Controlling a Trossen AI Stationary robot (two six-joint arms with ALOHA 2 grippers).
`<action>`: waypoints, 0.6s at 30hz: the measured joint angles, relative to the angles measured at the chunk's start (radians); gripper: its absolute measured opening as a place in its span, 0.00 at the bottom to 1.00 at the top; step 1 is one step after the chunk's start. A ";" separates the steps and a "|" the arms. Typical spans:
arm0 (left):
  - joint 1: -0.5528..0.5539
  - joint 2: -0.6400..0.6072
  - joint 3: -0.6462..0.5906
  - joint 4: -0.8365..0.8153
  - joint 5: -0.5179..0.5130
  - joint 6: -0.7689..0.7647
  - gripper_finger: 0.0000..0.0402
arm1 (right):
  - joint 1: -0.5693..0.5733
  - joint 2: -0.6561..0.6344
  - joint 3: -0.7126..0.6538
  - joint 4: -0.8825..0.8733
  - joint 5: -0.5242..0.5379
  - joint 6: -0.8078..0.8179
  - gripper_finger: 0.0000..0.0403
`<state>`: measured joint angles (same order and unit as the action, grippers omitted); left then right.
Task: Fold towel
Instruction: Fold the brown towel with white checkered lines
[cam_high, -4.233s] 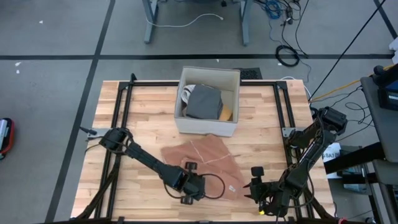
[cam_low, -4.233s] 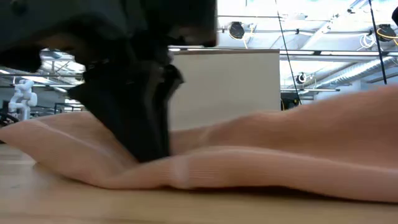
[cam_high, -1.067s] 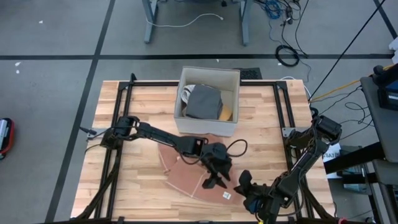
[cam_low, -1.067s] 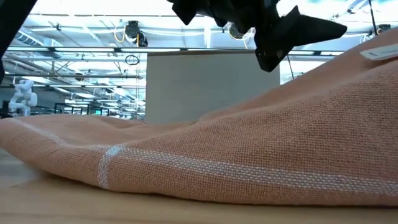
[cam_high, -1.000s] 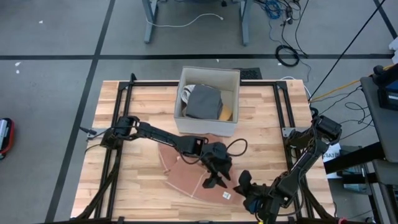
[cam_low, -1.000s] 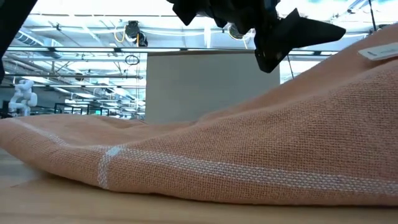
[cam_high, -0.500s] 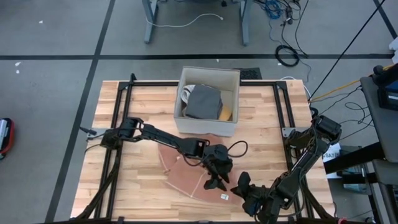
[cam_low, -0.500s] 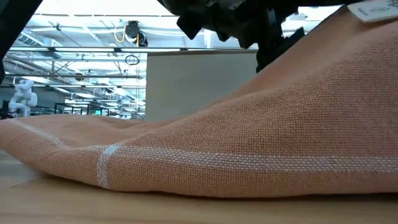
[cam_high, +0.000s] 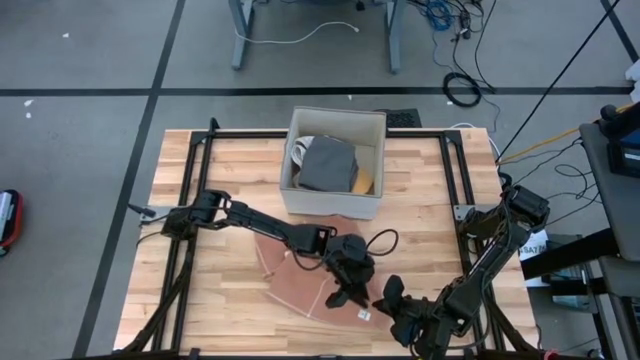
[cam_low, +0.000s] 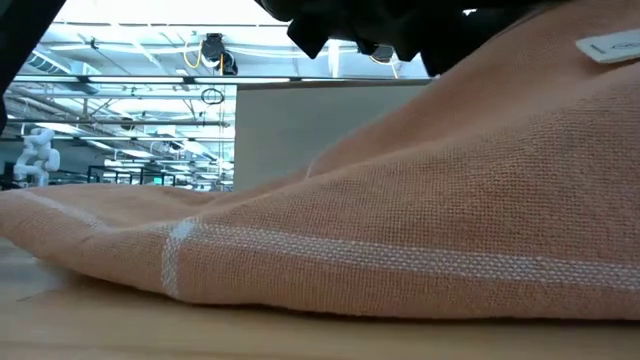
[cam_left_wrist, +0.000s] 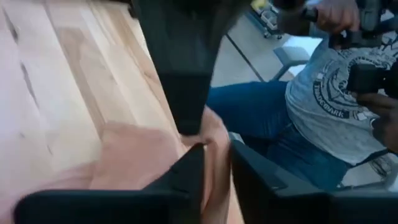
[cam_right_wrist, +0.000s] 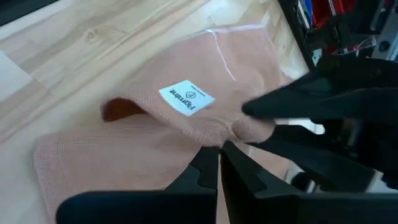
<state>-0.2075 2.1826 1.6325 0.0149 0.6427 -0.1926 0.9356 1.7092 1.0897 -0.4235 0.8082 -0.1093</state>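
Towel: a salmon-pink towel (cam_high: 300, 282) lies on the wooden worktop (cam_high: 225, 170) near its front edge, in front of the white box (cam_high: 335, 162).
Left hand: the left hand (cam_high: 345, 297) is at the towel's right end; its wrist view shows the fingers pinching a raised fold of the cloth.
Right hand: the right hand (cam_high: 393, 300), just beside the left, is clenched on the same bunched edge.
High view only: the towel's long axis runs from the worktop's left-centre toward its front right corner.
Low view only: the cloth rises from left to right, crossed by pale woven stripes.
Label: a white tag (cam_right_wrist: 186, 98) faces up, reading something like "Pigmint".
Left wrist view only: a person (cam_left_wrist: 323, 106) in jeans and a grey printed shirt sits beyond the worktop.
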 joint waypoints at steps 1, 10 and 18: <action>0.001 0.000 0.000 0.009 -0.001 0.004 0.18 | 0.000 0.000 0.000 0.000 -0.002 0.002 0.00; -0.005 0.000 0.000 0.025 -0.027 0.045 0.01 | 0.004 0.000 0.000 -0.064 -0.025 0.152 0.03; -0.032 0.000 0.000 0.029 -0.034 0.089 0.01 | 0.010 0.000 0.000 -0.148 -0.033 0.392 0.16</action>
<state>-0.2394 2.1826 1.6325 0.0443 0.6092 -0.1032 0.9456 1.7092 1.0893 -0.5719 0.7749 0.2824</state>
